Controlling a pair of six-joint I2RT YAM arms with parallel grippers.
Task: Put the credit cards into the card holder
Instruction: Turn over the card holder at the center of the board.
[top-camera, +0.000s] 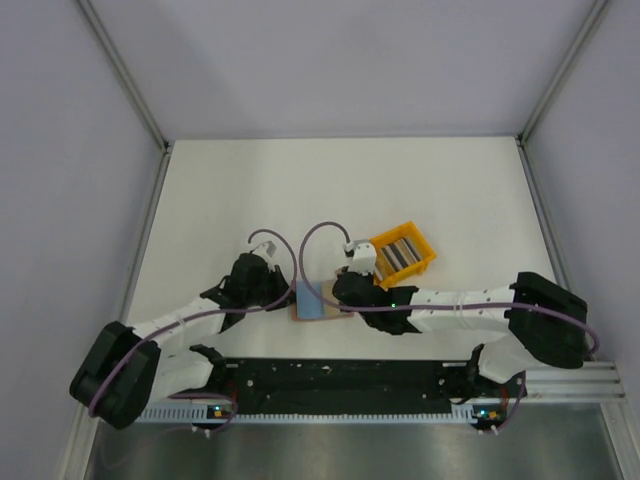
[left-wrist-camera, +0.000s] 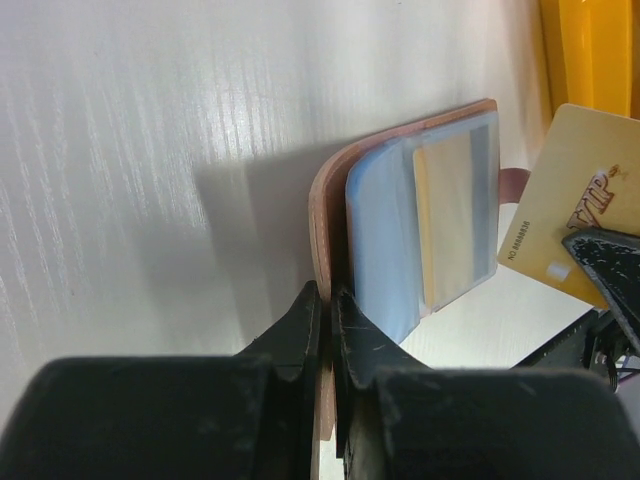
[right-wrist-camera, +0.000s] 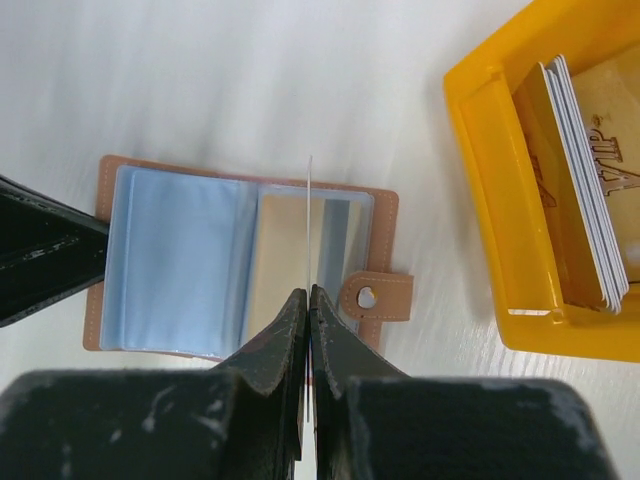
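From above, we saw the open card holder (top-camera: 310, 300) mid-frame, and the yellow tray (top-camera: 421, 244) to its upper right held upright cards (top-camera: 397, 255). At the left wrist, the left gripper (left-wrist-camera: 325, 300) pinched the holder's tan cover; a sleeved card (left-wrist-camera: 450, 215) sat inside, the VIP card (left-wrist-camera: 575, 210) at right. At the right wrist, the right gripper (right-wrist-camera: 307, 300) clamped that VIP card edge-on over the holder's right pocket.

Robotics lab test cell, white worktop (top-camera: 300, 190), plain pale wall panels (top-camera: 350, 60), aluminium frame struts (top-camera: 122, 72), black mounting rail (top-camera: 340, 378) at near edge
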